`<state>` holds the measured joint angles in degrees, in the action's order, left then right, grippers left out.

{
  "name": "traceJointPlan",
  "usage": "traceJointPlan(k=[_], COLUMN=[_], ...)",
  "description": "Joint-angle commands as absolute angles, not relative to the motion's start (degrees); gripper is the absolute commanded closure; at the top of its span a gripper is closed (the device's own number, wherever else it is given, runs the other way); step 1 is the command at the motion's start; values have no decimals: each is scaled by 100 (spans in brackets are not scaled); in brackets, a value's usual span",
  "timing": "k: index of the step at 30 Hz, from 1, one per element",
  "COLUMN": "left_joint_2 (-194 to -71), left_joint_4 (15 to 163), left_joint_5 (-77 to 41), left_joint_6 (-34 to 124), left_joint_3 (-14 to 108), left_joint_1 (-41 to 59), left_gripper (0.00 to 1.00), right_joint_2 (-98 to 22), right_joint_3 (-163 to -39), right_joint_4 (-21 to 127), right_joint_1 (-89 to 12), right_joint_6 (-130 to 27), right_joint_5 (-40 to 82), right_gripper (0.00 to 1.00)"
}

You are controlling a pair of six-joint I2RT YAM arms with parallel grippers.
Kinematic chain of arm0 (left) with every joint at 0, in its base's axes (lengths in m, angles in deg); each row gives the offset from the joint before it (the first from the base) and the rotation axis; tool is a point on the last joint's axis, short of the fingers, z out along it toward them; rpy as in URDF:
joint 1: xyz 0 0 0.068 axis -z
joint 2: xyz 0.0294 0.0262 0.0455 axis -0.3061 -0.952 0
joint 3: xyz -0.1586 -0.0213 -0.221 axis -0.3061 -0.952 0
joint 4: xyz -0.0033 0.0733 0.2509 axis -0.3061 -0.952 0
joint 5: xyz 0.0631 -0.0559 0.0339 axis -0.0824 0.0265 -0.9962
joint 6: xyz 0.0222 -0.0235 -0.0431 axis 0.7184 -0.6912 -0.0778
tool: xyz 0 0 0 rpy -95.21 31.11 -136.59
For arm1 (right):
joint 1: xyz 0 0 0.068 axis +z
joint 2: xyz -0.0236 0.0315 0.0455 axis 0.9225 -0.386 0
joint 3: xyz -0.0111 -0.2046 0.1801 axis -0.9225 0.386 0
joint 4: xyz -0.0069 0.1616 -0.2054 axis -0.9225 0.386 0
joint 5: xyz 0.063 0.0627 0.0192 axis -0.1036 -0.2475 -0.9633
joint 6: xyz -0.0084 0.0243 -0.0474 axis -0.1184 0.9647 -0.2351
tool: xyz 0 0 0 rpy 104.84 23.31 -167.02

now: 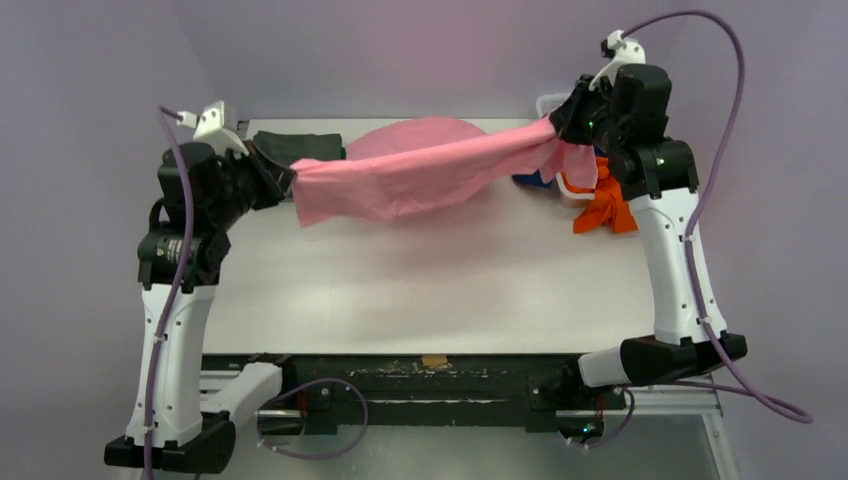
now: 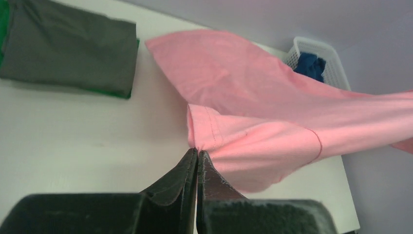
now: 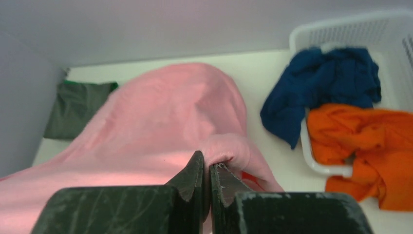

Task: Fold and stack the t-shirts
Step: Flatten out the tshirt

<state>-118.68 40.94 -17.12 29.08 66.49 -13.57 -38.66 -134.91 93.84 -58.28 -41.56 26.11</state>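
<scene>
Pink t-shirt (image 1: 400, 178) stretched betw. both grippers, lifted off tabletop (image 1: 450, 290); rear part drapes down behind. L gripper (image 2: 197, 155) clamped on hem edge, R gripper (image 3: 208, 168) pinched on opposite end. Dark grey t-shirt (image 2: 68, 48) folded at far-left corner w/ green t-shirt (image 2: 3, 29) showing beneath. Navy t-shirt (image 3: 321, 78) and orange t-shirt (image 3: 360, 131) spill over white basket (image 3: 341, 29), far right.

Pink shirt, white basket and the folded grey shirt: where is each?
pink shirt (image 1: 400, 180), top view, middle of the stretched cloth.
white basket (image 3: 341, 29), right wrist view, far mesh wall.
folded grey shirt (image 2: 68, 48), left wrist view, its middle.
</scene>
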Motion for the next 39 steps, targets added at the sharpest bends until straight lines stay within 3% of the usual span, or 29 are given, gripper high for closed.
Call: traceJointPlan(k=[1,6,7,11,14,15,20,27,31,35,39], left_joint_2=[-11242,-11278,-11418,-12121,-12272,-12304,-13194,-16621,-18023,-18710,-18794], left_joint_4=[4564,5114,5285,5191,5106,5171,5740,5850,5729,5753,5866], left_joint_5=[-1809,-1743,-1747,-1933,-2101,-2101,-1642,-465,-14,16,39], left_joint_6=[2408,1851,1825,1833,1935,1996,2345,2374,2224,2143,2085], left_joint_3=[4613,2439,2182,2149,2583,2731,3826,6926,8301,8848,8415], left_joint_1=[-1381,-1037,-890,-537,-353,-282,-174,-149,-53,97,278], left_gripper=[100,97,84,38,7,1,0,0,0,0,0], right_joint_2=[-3955,-4423,-4805,-5838,-5776,-5623,-4595,-3630,-3864,-4186,-4533], right_joint_3=[-12253,-10992,-10997,-11528,-11455,-11322,-10015,-7873,-7633,-7416,-7444], right_joint_4=[10209,9815,9895,10585,10478,10347,9476,7328,7124,6900,6908], right_joint_1=[-5833,-5833,-5835,-5813,-5768,-5751,-5517,-5253,-4979,-4919,-4937], right_joint_6=[-4369,-3972,-3835,-3369,-3263,-3286,-3180,-2679,-2523,-2393,-2023], right_joint_5=[3233,3792,4031,5080,5389,5393,5239,3228,3424,3606,3841], right_gripper=[100,93,87,44,32,27,16,14,14,15,15])
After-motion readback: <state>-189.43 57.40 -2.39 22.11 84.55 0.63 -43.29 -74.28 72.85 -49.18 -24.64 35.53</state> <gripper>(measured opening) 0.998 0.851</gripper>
